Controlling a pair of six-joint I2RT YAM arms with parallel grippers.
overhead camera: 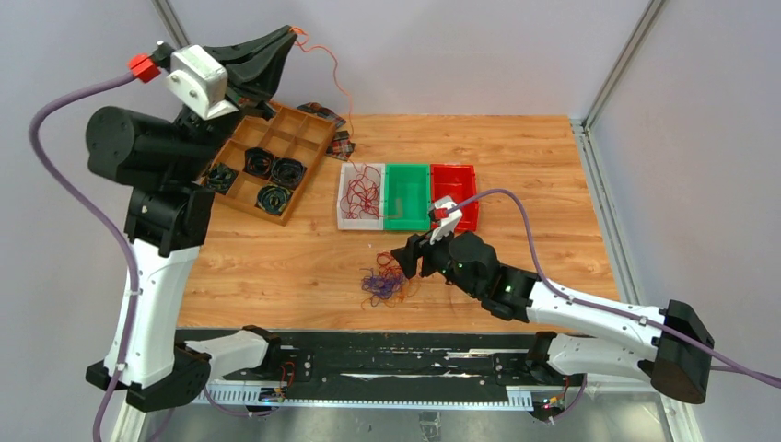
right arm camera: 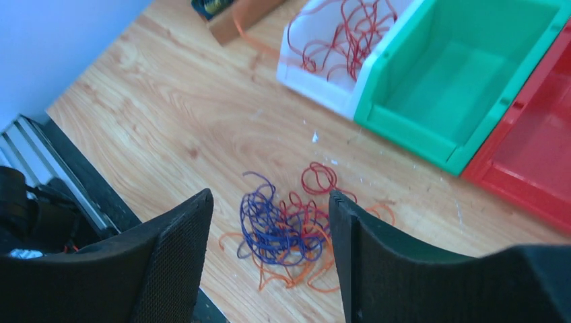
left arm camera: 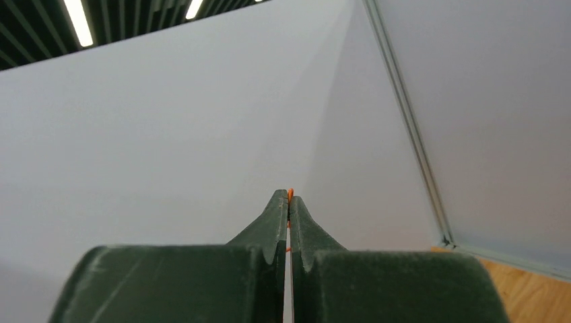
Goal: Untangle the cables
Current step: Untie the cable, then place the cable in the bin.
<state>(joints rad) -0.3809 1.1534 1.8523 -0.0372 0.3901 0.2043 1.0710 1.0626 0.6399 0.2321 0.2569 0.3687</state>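
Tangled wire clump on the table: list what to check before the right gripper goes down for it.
1. Right gripper open: ok.
2. Clump of thin purple, red and orange wires lying between its fingers in the wrist view: ok.
3. Left gripper raised and shut on the thin orange wire: ok.
4. Lower end of that orange wire free of the clump: ok.
5. Green plastic bin empty: ok.
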